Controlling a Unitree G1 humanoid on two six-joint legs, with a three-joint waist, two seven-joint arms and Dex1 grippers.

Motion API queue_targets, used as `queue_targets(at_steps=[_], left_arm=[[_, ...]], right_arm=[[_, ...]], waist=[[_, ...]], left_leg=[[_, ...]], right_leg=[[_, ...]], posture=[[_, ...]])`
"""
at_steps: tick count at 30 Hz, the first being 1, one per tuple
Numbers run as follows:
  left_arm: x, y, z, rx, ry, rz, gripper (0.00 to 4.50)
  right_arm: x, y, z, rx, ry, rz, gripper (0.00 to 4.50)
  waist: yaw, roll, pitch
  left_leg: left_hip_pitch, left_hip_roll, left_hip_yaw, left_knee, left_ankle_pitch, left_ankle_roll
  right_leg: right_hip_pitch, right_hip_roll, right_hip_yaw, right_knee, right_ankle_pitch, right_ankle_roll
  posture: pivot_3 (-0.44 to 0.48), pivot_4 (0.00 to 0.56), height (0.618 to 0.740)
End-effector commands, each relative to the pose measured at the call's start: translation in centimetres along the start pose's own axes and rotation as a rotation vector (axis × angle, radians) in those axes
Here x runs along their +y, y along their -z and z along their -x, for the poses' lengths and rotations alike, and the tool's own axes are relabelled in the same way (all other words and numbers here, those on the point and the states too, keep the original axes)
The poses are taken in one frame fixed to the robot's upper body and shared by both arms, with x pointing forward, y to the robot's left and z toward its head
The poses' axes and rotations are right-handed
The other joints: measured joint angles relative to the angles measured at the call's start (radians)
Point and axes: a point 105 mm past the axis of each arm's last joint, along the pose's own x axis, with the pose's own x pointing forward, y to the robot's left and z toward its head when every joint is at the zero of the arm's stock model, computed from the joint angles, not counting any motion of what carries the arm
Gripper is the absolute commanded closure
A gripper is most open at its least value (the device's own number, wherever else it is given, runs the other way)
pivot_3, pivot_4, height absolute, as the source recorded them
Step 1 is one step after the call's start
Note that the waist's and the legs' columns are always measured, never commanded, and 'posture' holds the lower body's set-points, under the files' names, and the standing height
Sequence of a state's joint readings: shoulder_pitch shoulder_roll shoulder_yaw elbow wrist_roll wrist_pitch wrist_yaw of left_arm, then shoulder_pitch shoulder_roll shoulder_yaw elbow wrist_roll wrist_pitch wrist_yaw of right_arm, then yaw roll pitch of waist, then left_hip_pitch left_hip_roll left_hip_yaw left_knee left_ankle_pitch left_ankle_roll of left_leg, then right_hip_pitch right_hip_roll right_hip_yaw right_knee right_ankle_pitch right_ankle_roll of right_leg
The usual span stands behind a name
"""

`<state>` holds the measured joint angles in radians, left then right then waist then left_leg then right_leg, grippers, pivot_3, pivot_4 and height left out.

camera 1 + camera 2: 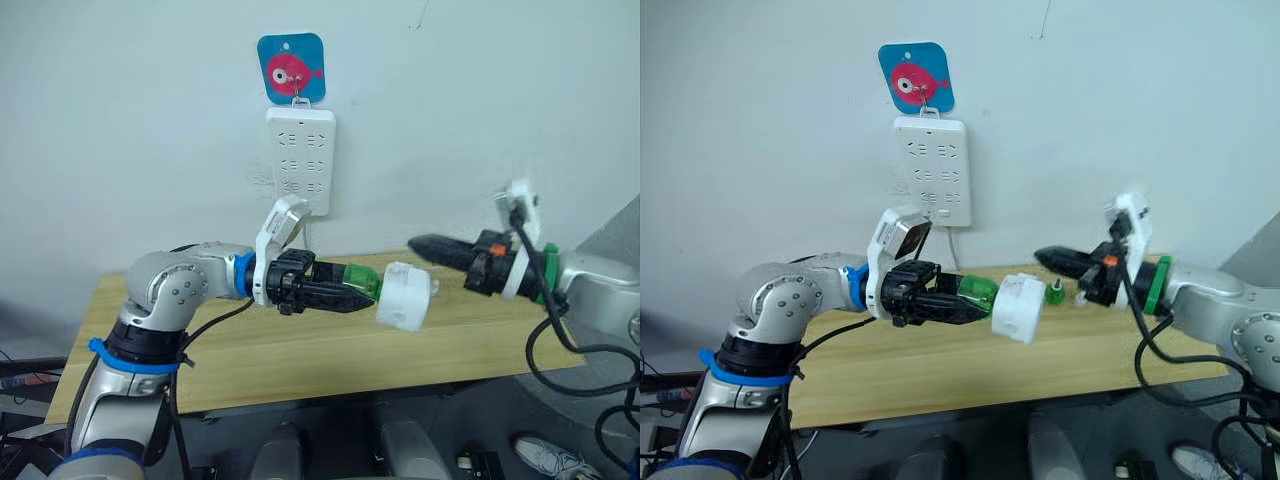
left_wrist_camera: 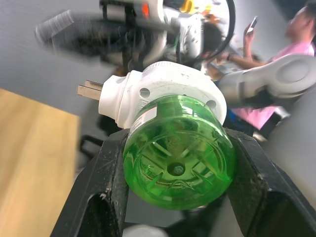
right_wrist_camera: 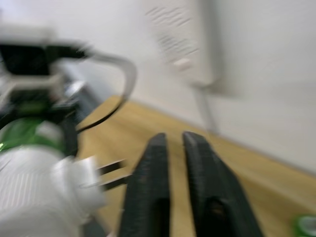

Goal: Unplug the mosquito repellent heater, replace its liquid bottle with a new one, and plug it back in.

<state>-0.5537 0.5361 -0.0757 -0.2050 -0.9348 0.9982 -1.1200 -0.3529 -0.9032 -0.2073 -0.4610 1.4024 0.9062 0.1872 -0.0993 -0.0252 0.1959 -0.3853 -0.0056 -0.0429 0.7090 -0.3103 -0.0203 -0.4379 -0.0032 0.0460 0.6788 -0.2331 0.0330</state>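
Note:
My left gripper (image 1: 365,290) is shut on the translucent green liquid bottle (image 2: 177,165), gripping its sides. The bottle sits in the white mosquito repellent heater (image 1: 403,296), which hangs unplugged above the table with its two metal prongs (image 2: 89,90) bare. My right gripper (image 1: 1043,257) is shut with nothing between its fingers; its tips are just right of the heater, apart from it. A second small green bottle, the new one (image 1: 1055,292), stands on the table behind the heater, below the right gripper's tips.
A white power strip (image 1: 300,160) hangs on the wall under a blue fish card (image 1: 291,68), above and behind the left gripper. The wooden table (image 1: 300,360) lies below both arms. A person (image 2: 301,29) sits in the background of the left wrist view.

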Motion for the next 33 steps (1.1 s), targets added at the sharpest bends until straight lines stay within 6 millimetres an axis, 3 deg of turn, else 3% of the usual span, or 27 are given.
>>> queue_targets(at_steps=[1, 8, 15, 19, 26, 33], left_arm=[[0.6, -0.8, -0.3, -0.078, -0.090, -0.126, 2.21], [3.4, -1.8, -1.2, -0.283, -0.354, -0.354, 2.21], [4.2, -2.2, -1.9, -0.378, -0.481, -0.490, 2.21], [4.8, -2.5, -2.3, -0.416, -0.520, -0.478, 2.21], [4.8, -3.0, -3.0, -0.439, -0.507, -0.467, 2.21], [4.1, -2.8, -3.5, -0.440, -0.447, -0.426, 2.21]], right_arm=[[-0.6, -1.5, 1.8, -0.079, 0.070, 0.018, 2.55], [0.3, 0.4, 3.9, -0.160, 0.152, -0.162, 0.01], [2.1, 2.8, 2.9, -0.363, 0.242, -0.567, 0.00], [3.3, 2.8, 0.4, -0.432, 0.213, -0.737, 0.00], [3.7, 2.5, -1.7, -0.438, 0.184, -0.748, 0.00], [3.0, 1.2, -3.3, -0.471, 0.130, -0.719, 0.00]], waist=[[0.003, 0.000, 0.000], [0.011, 0.000, 0.000], [0.005, 0.000, -0.001], [-0.012, 0.001, -0.002], [-0.016, 0.001, -0.002], [-0.031, 0.002, -0.002]], left_leg=[[0.000, 0.000, 0.000, 0.000, 0.000, 0.000], [0.000, 0.000, -0.001, 0.000, 0.000, 0.000], [0.002, 0.001, 0.002, 0.000, 0.000, 0.000], [0.003, 0.001, 0.005, -0.001, 0.000, 0.000], [0.002, 0.000, 0.004, -0.001, -0.001, 0.002], [0.003, 0.000, 0.005, -0.001, -0.001, 0.002]], right_leg=[[0.000, 0.000, 0.000, 0.000, 0.000, 0.000], [0.001, 0.000, 0.003, 0.000, 0.000, 0.000], [0.002, 0.001, 0.005, 0.000, -0.003, 0.004], [0.002, 0.002, 0.010, 0.001, -0.003, 0.005], [0.001, 0.003, 0.014, 0.000, -0.002, 0.005], [0.001, 0.004, 0.015, 0.000, -0.002, 0.005]], posture=[[-0.212, 0.146, 0.730], [-0.225, 0.149, 0.730], [-0.236, 0.149, 0.730], [-0.237, 0.148, 0.730], [-0.238, 0.144, 0.730], [-0.239, 0.142, 0.730]])
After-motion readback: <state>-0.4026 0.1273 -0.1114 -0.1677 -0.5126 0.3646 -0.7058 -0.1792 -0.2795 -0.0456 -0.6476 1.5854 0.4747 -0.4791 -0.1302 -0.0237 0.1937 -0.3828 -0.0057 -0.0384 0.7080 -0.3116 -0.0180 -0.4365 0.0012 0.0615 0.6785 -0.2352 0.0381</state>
